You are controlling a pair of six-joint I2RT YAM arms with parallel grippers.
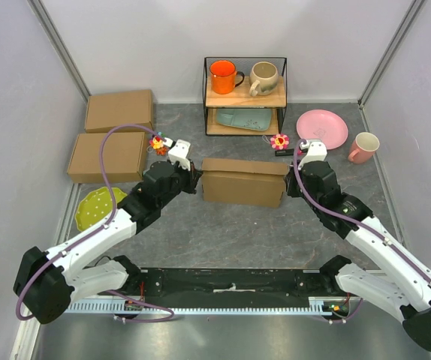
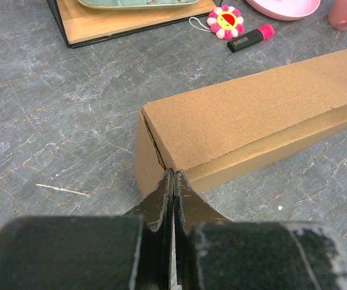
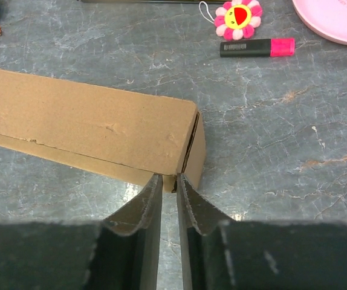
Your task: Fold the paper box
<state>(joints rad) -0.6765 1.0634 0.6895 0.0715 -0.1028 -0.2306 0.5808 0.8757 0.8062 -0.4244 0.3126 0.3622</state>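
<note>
The paper box point(image 1: 243, 182) is a closed brown cardboard mailer standing on its long edge across the middle of the table. My left gripper point(image 1: 193, 178) is shut, with its tips point(image 2: 173, 175) pressed against the near corner of the box's left end point(image 2: 152, 157) and nothing between them. My right gripper point(image 1: 290, 184) sits at the box's right end point(image 3: 194, 151). Its jaws point(image 3: 169, 179) stand a narrow gap apart, tips at the upper near corner, with bare table showing between the fingers.
Two other brown boxes point(image 1: 119, 110) point(image 1: 107, 156) lie at the back left, with a green plate point(image 1: 99, 206) in front of them. A wire rack point(image 1: 245, 96) holds mugs and a teal plate. A pink plate point(image 1: 322, 128), pink mug point(image 1: 363, 147), flower charm point(image 3: 239, 17) and marker point(image 3: 257, 48) are at the right.
</note>
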